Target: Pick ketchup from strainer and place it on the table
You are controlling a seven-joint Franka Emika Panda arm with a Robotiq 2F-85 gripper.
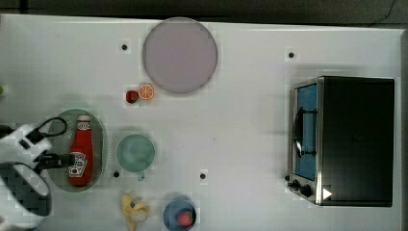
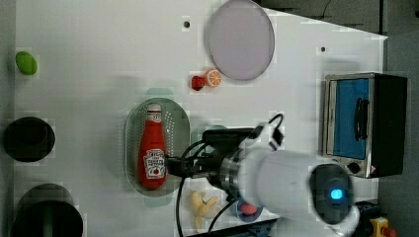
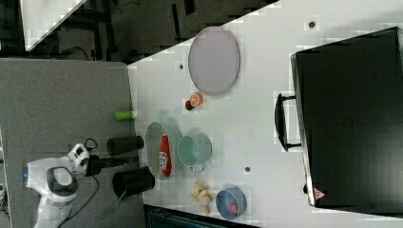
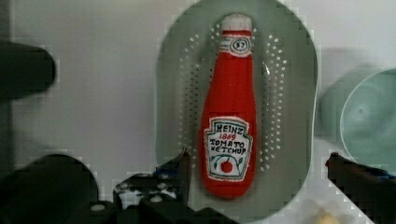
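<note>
Ketchup (image 4: 229,112) is not yet in your grip: your fingers (image 4: 180,172) stand spread wide, one on each side of the bottle's labelled lower body in the wrist view, and whether they touch it I cannot tell. The gripper (image 1: 65,161) reaches in over the strainer (image 1: 98,144) from the table edge at the top view's left. The bottle lies flat along the strainer's length, white cap pointing toward the table's far edge in the top view. So none of the task is done; by my reading you are lined up for the grasp, and the closing, the lift and the setting-down on the table (image 1: 250,125) all remain. Just beside the strainer stands a green cup (image 1: 135,152), with a yellow banana-like toy (image 1: 133,208) and a blue bowl (image 1: 179,214) holding something red near the table's near edge. A strawberry (image 1: 132,96) and an orange slice (image 1: 146,92) sit against a round grey-lilac plate (image 1: 180,55). A toaster oven (image 1: 344,140) occupies the table edge at the top view's right. Between the cup and the oven you have a broad bare stretch of white table for the placing.
</note>
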